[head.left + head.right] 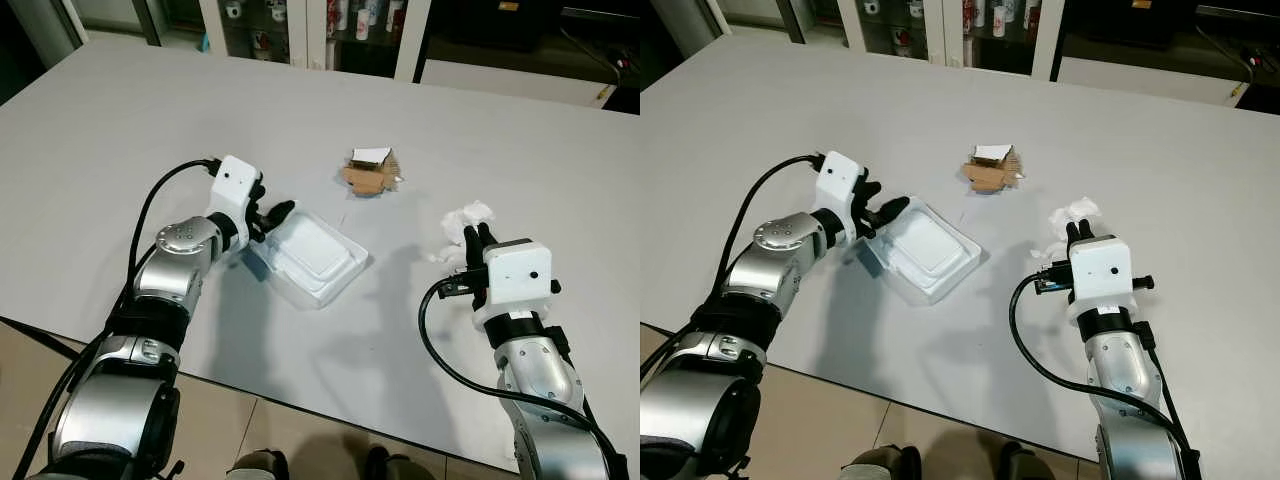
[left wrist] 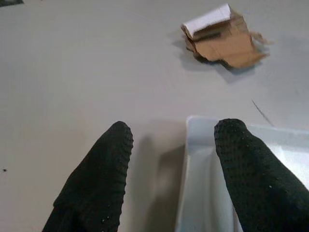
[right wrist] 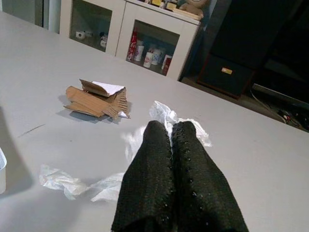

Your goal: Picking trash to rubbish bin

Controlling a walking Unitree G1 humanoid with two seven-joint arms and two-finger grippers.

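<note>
**Trash spread across a grey table, one gripper at the tray**

Three pieces of trash lay on the wide pale grey table. A shallow white plastic tray, rectangular with rounded corners, sat near the robot's edge. Beyond it lay a torn scrap of brown cardboard with a white paper face on top; no writing on it could be read. To the right sat a crumpled white tissue, with thin clear or white wrapping trailing from it.

The left gripper stood at the tray's far-left corner with its fingers spread apart, one finger over the tray's rim and the other outside it; whether either touched the plastic was hard to tell. It gripped nothing. The right gripper hovered just before the tissue, its two fingers pressed together and empty.

Behind the table stood a white cabinet with glass-fronted shelves holding cups and a red can whose label was too small to read. Tan flooring showed below the table's near edge.
</note>
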